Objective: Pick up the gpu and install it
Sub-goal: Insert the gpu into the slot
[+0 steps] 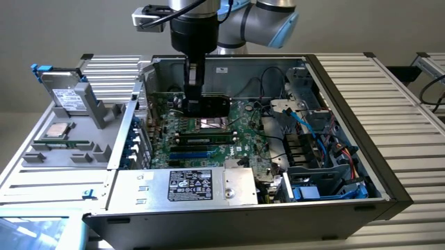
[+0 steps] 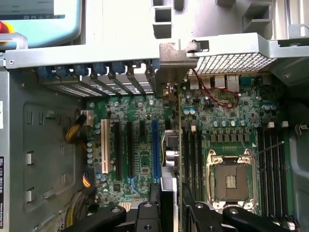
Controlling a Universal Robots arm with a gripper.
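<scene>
My gripper [image 1: 194, 104] hangs straight down inside the open computer case [image 1: 334, 83], shut on the gpu [image 1: 210, 107]. The gpu's black cooler block faces the exterior camera, and it sits low over the green motherboard [image 1: 243, 135]. In the wrist view the gpu [image 2: 179, 140] appears edge-on between my two black fingers [image 2: 145, 215]. Its silver bracket [image 2: 174, 60] is up against the case's rear slot openings. The card's edge runs between the blue expansion slot [image 2: 155, 150] and the black slots beside the CPU socket [image 2: 231, 181]. I cannot tell whether the card touches a slot.
A grey drive with a white label [image 1: 68, 96] and a CPU chip [image 1: 57, 131] sit on the grey fixture at the exterior view's left. Inside the case are a memory stick [image 1: 203, 139], the power supply [image 1: 191, 185], blue and black cables [image 1: 309, 130], and a red wire [image 2: 224, 99] close to the bracket.
</scene>
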